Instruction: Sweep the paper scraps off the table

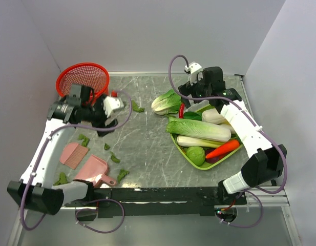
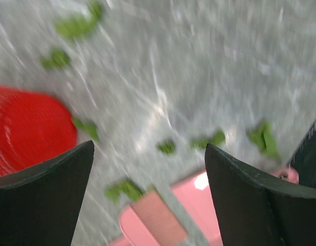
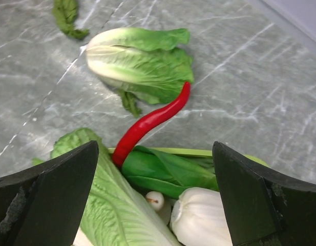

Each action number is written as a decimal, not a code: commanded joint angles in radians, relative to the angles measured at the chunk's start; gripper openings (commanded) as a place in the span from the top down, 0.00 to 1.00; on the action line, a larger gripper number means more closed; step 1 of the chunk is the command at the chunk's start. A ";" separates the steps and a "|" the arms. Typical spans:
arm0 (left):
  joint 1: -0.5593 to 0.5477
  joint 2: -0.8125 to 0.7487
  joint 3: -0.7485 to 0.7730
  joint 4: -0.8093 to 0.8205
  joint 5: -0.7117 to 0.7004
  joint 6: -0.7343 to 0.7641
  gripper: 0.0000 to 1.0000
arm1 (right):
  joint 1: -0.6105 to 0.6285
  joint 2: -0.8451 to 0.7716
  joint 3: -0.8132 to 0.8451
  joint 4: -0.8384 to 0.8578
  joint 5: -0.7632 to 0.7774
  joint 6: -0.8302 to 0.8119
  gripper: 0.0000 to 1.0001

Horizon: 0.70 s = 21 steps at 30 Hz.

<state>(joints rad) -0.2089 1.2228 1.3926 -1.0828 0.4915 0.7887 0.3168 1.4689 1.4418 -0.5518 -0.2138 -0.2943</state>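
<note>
Top external view shows the paper scraps scattered on the left half of the table. Most lie around the pink dustpan and a flat pink ribbed piece, and one lies near the loose cabbage. The left gripper hangs above the table beside the red basket, fingers spread, holding nothing; its wrist picture is blurred, so it is probably well above the scraps. The right gripper is also spread and empty, over the red chili that reaches from the lime green tray to the cabbage.
</note>
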 commanded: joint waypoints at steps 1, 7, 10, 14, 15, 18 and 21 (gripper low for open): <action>0.000 -0.101 -0.139 -0.104 -0.157 0.110 0.06 | 0.008 -0.045 -0.017 -0.013 -0.093 -0.009 0.00; -0.001 -0.178 -0.349 -0.088 -0.260 0.093 0.07 | 0.011 -0.039 -0.021 -0.034 -0.143 0.004 0.00; 0.000 -0.175 -0.412 -0.081 -0.309 0.084 0.09 | 0.015 -0.036 -0.023 -0.042 -0.160 0.004 0.00; 0.000 -0.157 -0.454 -0.060 -0.307 0.087 0.13 | 0.019 -0.033 -0.035 -0.039 -0.165 0.014 0.00; 0.000 -0.143 -0.457 -0.054 -0.300 0.087 0.13 | 0.021 -0.033 -0.037 -0.039 -0.168 0.018 0.01; 0.002 -0.111 -0.465 -0.040 -0.291 0.095 0.16 | 0.025 -0.033 -0.044 -0.037 -0.174 0.026 0.00; 0.000 -0.083 -0.468 -0.042 -0.269 0.144 0.23 | 0.030 -0.036 -0.054 -0.036 -0.174 0.029 0.00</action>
<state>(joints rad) -0.2089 1.1110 0.9276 -1.1416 0.1997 0.8715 0.3344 1.4681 1.3979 -0.6003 -0.3614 -0.2798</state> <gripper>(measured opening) 0.809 0.994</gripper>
